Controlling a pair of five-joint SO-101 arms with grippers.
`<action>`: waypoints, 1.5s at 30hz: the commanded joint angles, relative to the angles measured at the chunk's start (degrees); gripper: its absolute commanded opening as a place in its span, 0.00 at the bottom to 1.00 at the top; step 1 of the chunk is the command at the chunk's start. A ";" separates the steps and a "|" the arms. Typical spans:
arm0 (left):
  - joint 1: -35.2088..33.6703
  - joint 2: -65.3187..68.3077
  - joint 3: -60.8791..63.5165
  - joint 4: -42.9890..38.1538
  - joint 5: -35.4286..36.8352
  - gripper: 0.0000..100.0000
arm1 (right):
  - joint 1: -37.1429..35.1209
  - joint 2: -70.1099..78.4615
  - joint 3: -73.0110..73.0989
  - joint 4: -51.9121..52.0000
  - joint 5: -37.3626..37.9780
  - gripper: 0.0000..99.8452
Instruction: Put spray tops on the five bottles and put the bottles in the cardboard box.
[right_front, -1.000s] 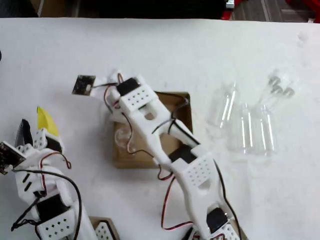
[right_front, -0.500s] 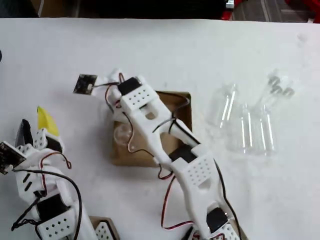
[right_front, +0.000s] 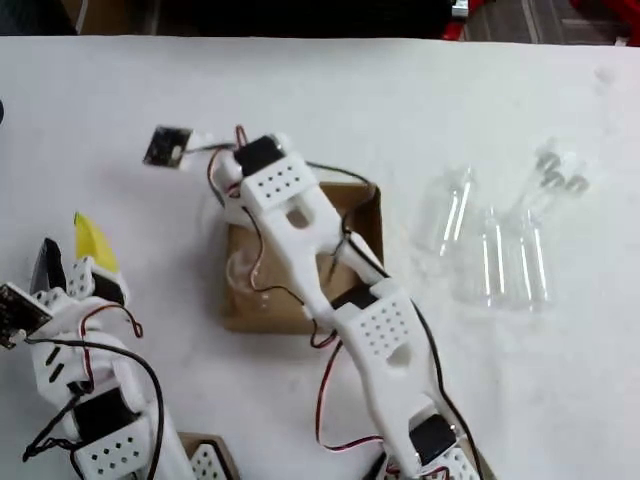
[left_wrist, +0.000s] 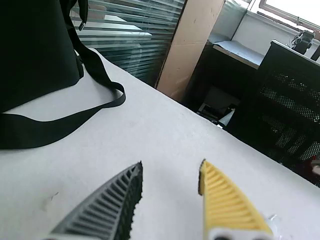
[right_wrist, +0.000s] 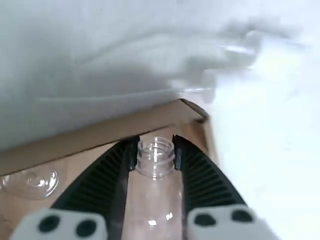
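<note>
A: "What's on the white table?"
B: "The cardboard box mid-table, with clear bottles close together on its right."
A: "Grippers?"
B: "The right gripper clamps a capless bottle by the neck, over the box. The left gripper gapes, empty."

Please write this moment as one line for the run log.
right claw: shut on uncapped bottle, over cardboard box | left claw: open, empty | other bottles: one in box, rest on table
</note>
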 joint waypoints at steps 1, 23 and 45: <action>-0.48 -0.48 -0.18 -1.23 0.62 0.18 | 2.07 -1.01 -12.04 5.58 0.18 0.01; -0.48 -0.48 -0.18 -1.23 0.62 0.18 | 5.41 -14.46 -43.52 16.92 -36.84 0.01; 1.10 -0.48 -0.18 -1.14 0.44 0.18 | 4.09 -79.34 38.33 -12.09 -40.62 0.02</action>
